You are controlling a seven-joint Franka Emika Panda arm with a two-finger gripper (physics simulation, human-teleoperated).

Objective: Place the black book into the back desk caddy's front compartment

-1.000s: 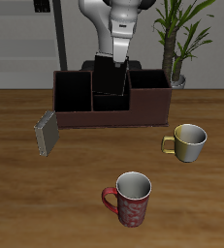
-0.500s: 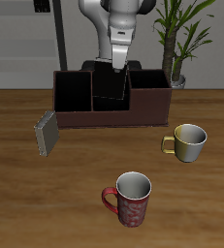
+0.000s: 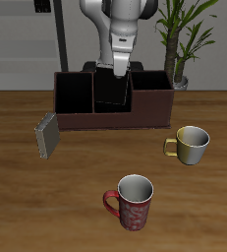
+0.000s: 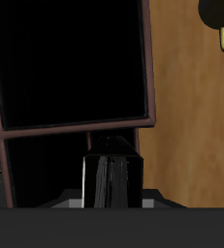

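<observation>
In the exterior view, the arm reaches down over the back desk caddy (image 3: pixel 112 101), which stands far back on the wooden surface (image 3: pixel 46 212). The tool (image 3: pixel 119 71) hangs just above the caddy's middle, and in its grip the black book (image 3: pixel 112 87) is being lowered upright into the middle compartment (image 3: pixel 111 99). A grey book (image 3: pixel 47 135) leans near one end of the caddy, closer to the front edge. A gold mug (image 3: pixel 193 145) and a red patterned mug (image 3: pixel 133 202) stand well apart from the caddy, and a potted plant (image 3: pixel 180 39) stands behind it.

In the wrist view, the black book (image 4: pixel 112 178) shows its edge between the tool's fingers, which pinch it from both sides. Dark caddy sections (image 4: pixel 75 63) and the gold mug (image 4: pixel 221 14) are visible beyond.
</observation>
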